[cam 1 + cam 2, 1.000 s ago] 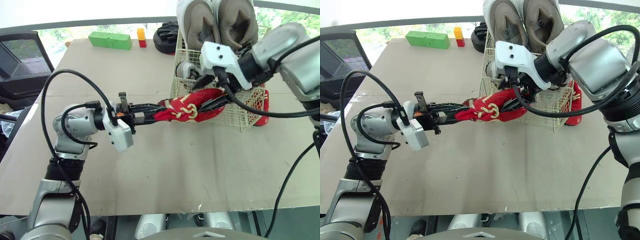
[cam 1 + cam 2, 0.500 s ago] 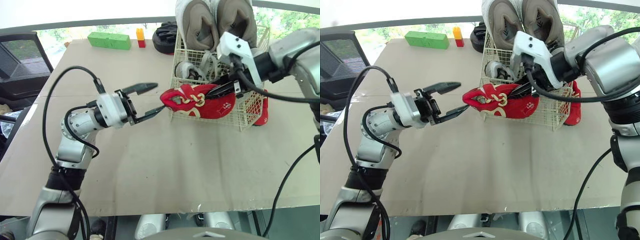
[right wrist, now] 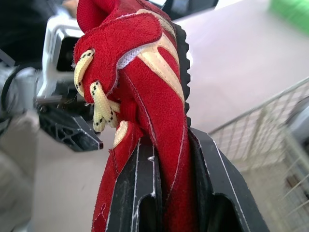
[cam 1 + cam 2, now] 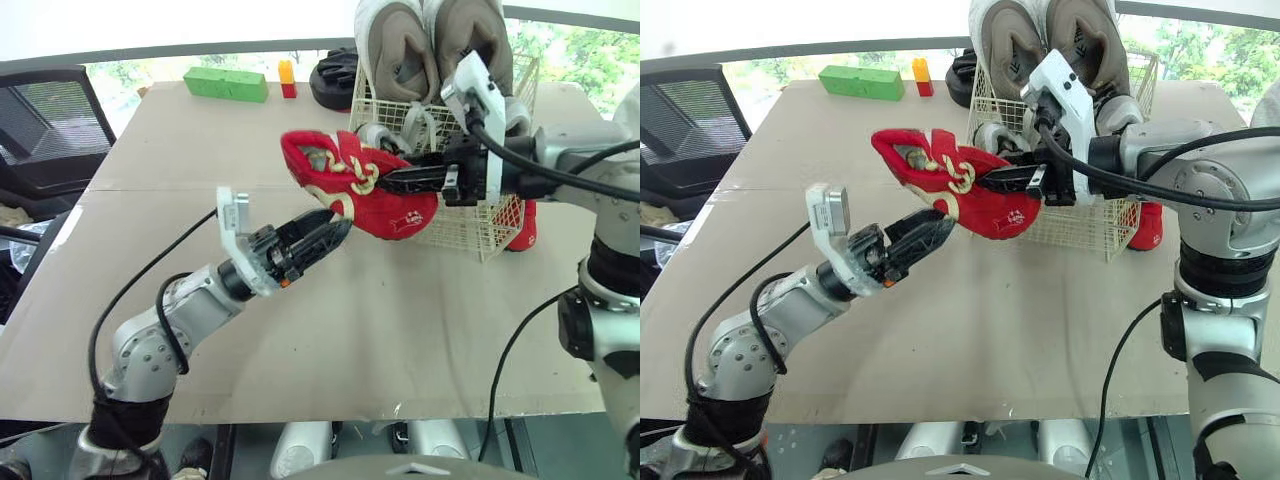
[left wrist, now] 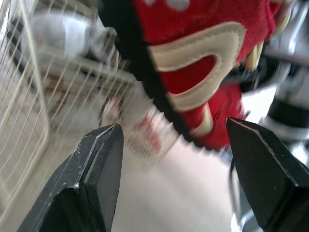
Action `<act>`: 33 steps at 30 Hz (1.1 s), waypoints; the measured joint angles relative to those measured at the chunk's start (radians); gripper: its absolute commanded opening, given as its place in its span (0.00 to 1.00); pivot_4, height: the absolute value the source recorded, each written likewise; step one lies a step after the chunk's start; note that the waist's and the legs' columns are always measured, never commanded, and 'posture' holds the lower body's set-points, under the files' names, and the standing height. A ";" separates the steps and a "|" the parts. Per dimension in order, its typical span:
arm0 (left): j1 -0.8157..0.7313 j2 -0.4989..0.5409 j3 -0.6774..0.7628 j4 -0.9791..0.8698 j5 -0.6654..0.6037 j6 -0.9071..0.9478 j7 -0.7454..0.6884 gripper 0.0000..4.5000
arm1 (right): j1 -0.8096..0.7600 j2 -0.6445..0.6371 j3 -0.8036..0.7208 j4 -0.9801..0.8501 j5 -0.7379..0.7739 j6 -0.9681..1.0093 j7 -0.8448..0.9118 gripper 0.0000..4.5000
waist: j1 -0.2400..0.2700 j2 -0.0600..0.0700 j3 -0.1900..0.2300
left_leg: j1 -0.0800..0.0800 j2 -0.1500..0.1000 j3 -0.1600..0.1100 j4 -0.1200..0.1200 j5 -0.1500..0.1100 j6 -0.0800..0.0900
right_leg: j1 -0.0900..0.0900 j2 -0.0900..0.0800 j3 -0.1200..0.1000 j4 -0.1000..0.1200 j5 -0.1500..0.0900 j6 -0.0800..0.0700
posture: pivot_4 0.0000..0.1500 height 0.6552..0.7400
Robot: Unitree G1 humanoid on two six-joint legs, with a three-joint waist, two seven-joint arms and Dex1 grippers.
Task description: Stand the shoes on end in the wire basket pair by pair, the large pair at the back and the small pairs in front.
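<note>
R gripper point(image 4: 392, 181) pinches the red shoe point(image 4: 340, 175) tight, holding it tilted in the air above the table point(image 4: 300, 330), just in front of the wire basket point(image 4: 470, 228). L gripper point(image 4: 335, 226), jaws spread, sits just below the shoe's sole. Large grey pair point(image 4: 440, 45) stands on end at basket's back.

Large pair point(image 4: 1085, 45) cropped above; second red shoe point(image 4: 1147, 228) at right side of basket point(image 4: 1087, 216).

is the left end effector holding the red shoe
No, the left end effector is open and off the red shoe, which the right end effector clamps.
</note>
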 measured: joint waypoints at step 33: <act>-0.886 -0.012 -0.278 1.146 0.996 -0.716 -0.994 0.08 | 1.150 -0.164 -0.548 -0.613 0.288 -0.665 -0.333 0.96 | -0.010 -0.001 0.000 | 0.001 0.002 0.006 0.001 -0.003 0.005 | 0.001 0.010 0.005 -0.002 -0.001 0.001 | 1.00 1.00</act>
